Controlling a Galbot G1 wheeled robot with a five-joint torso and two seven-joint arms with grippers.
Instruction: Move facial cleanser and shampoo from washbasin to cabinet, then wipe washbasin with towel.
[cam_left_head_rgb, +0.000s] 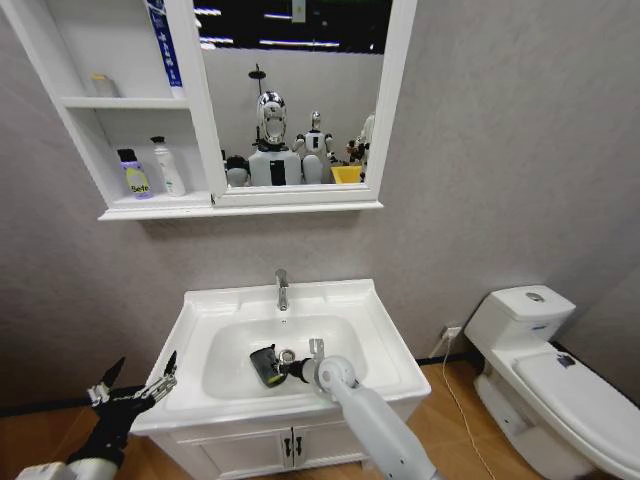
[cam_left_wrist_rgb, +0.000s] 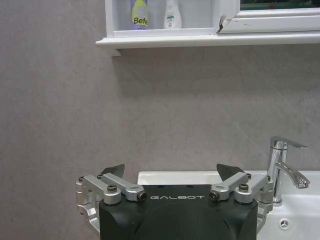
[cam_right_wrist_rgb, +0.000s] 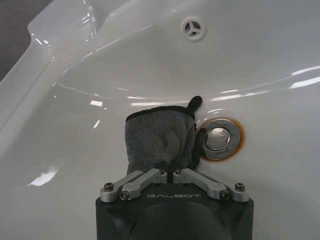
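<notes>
The dark grey towel (cam_left_head_rgb: 266, 364) (cam_right_wrist_rgb: 159, 139) lies pressed against the bowl of the white washbasin (cam_left_head_rgb: 375, 305) (cam_right_wrist_rgb: 100, 60), just beside the chrome drain (cam_right_wrist_rgb: 219, 138). My right gripper (cam_left_head_rgb: 292, 368) (cam_right_wrist_rgb: 167, 166) is shut on the towel inside the bowl. My left gripper (cam_left_head_rgb: 135, 384) (cam_left_wrist_rgb: 172, 172) hangs open off the washbasin's left front corner, holding nothing. On the lower shelf of the white cabinet (cam_left_head_rgb: 150, 208) (cam_left_wrist_rgb: 200, 41) stand two bottles, a purple and yellow one (cam_left_head_rgb: 135, 174) (cam_left_wrist_rgb: 139, 14) and a white one (cam_left_head_rgb: 167, 166) (cam_left_wrist_rgb: 172, 14).
The chrome tap (cam_left_head_rgb: 282, 289) (cam_left_wrist_rgb: 281, 167) rises at the washbasin's back edge. A mirror (cam_left_head_rgb: 295, 90) joins the cabinet's right side. A white toilet (cam_left_head_rgb: 545, 370) stands to the right. A two-door cupboard (cam_left_head_rgb: 290, 447) sits under the washbasin.
</notes>
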